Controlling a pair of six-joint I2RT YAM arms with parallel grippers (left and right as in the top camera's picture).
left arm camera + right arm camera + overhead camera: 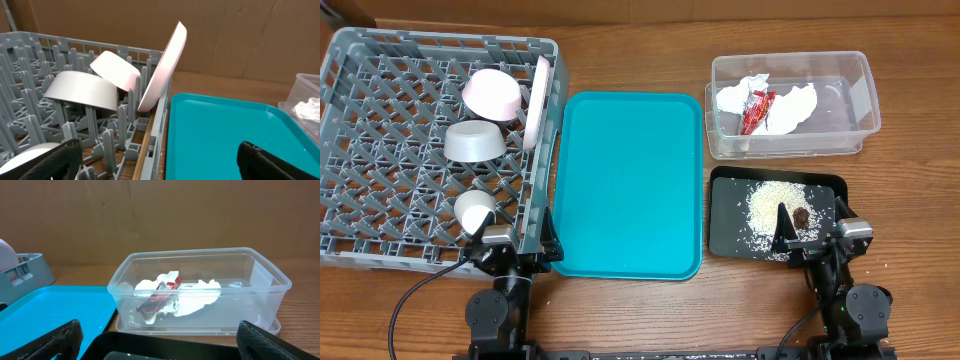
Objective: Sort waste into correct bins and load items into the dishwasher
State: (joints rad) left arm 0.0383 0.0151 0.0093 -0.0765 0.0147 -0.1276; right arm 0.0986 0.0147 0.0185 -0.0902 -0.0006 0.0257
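Observation:
The grey dishwasher rack (440,40) holds the pinkish-white bowl (492,93), the grey metal bowl (473,141), the small white cup (473,208) and the white plate (537,100) on edge against its right wall. A thin wooden chopstick (145,150) lies along that wall. In the clear tub (865,100) are the white napkin (795,105) and the red wrapper (757,110). Rice (770,205) and a brown scrap (801,216) sit in the black tray (725,215). My left gripper (512,240) stands open at the rack's near right corner. My right gripper (813,235) is open and empty over the black tray's near edge.
The large teal serving tray (630,180) lies bare between the rack and the two bins. Brown cardboard walls close off the far side in both wrist views. The arm bases and cables sit at the table's near edge.

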